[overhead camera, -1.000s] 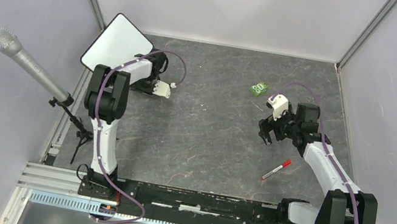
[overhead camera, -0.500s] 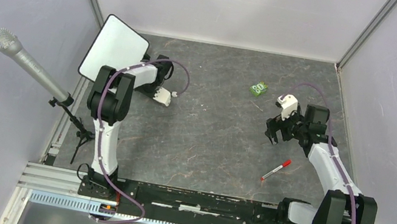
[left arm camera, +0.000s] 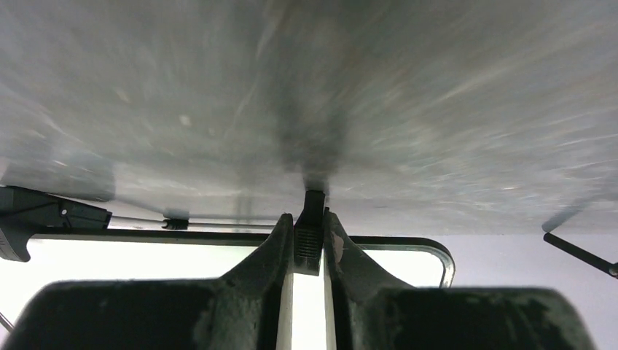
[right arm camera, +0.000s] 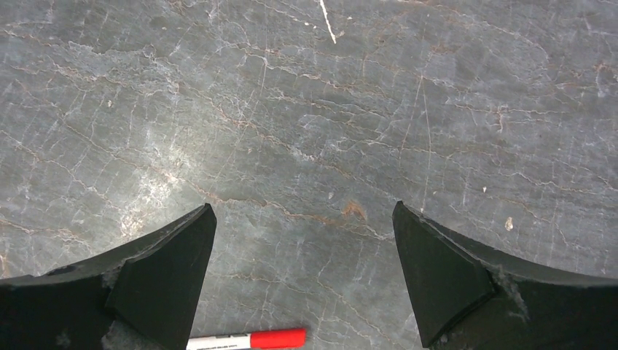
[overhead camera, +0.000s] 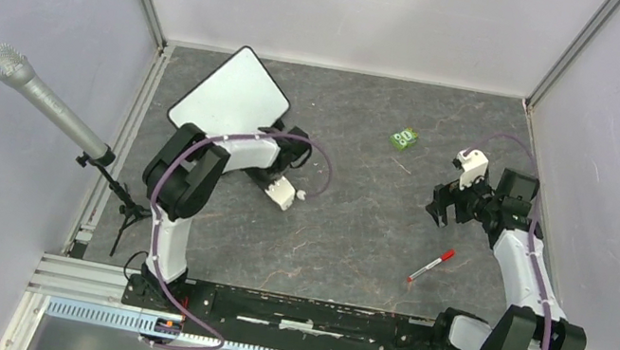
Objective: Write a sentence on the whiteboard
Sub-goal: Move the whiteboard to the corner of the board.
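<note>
The whiteboard [overhead camera: 232,92] is raised and tilted over the table's back left, its face plain white. The sentence is out of view. My left gripper [overhead camera: 277,140] is shut on the board's lower right edge. In the left wrist view its fingers [left arm camera: 271,244] pinch a small black ribbed foot [left arm camera: 310,235] on the board's rim, and the white board [left arm camera: 397,260] shows behind them. My right gripper [overhead camera: 442,212] hangs open over bare table at the right. A red-and-white marker [overhead camera: 431,265] lies just in front of it; the right wrist view shows the marker [right arm camera: 248,340] below the wide-apart fingers [right arm camera: 175,255].
A small green object [overhead camera: 404,139] lies at the back, right of the middle. A grey microphone [overhead camera: 45,101] on a black stand leans in from the left wall. Pale walls close off three sides of the dark stone table [overhead camera: 345,229].
My left gripper closed tighter on the whiteboard and swung it from the back left corner rightward toward the table's middle. My right arm drew back to the right, still open.
</note>
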Motion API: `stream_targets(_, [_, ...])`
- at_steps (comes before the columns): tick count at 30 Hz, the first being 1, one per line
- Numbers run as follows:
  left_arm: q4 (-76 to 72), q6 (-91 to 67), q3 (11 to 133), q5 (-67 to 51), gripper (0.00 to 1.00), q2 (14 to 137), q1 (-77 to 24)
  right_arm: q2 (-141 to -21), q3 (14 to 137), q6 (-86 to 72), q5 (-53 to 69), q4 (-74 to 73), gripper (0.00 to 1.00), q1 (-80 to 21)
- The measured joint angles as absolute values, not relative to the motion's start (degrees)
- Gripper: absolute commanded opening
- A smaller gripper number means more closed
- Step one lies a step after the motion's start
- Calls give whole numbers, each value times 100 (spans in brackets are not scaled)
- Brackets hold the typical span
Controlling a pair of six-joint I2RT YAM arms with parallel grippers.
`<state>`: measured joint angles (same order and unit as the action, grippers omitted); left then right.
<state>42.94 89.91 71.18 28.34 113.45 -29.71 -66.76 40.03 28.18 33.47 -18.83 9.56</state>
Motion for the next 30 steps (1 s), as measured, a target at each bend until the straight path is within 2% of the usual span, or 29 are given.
stream_targets(17, [5151, 7826, 6508, 2517, 3, 10490, -5811, -5968, 4353, 3092, 3514, -2816, 98, 1402])
stream_targets(30, [5913, 6569, 6692, 2355, 3, 10453, -7741, -5815, 4482, 3291, 3509, -3312, 98, 1466])
